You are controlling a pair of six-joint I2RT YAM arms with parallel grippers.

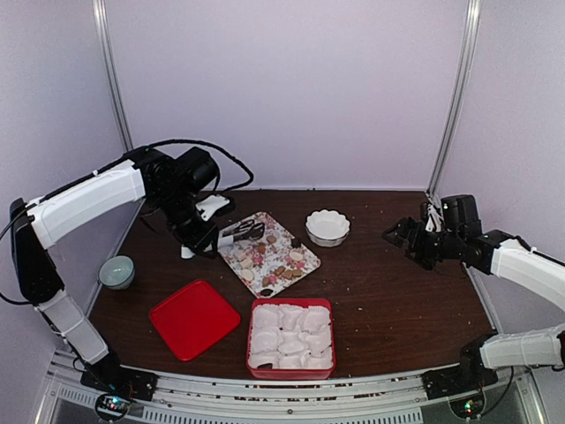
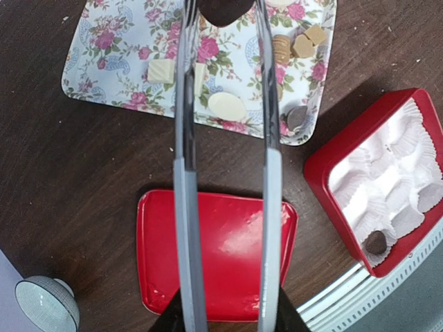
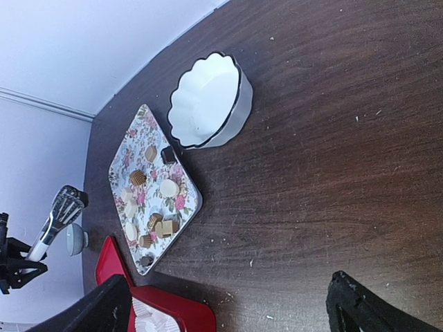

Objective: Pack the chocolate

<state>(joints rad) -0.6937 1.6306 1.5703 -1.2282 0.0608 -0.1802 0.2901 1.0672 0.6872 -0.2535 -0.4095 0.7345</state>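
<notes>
Chocolate [image 1: 281, 269] lies on the tray [image 1: 228, 253], twelve o'clock of the box [image 1: 291, 303] overhead, and I see my left gripper [image 1: 201, 237] clamped on tongs [image 1: 243, 234]. Left wrist: tongs pinch a dark piece [image 2: 221, 8] at twelve. Right wrist: my right gripper [image 3: 228, 283] gapes, holding nothing.

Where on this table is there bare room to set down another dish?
The widest bare stretch of table lies right of the red box and in front of the white bowl. A narrower strip runs behind the floral tray, at the far edge. Left-centre is crowded: tray, red lid and box sit close together, with tongs over the tray.
</notes>
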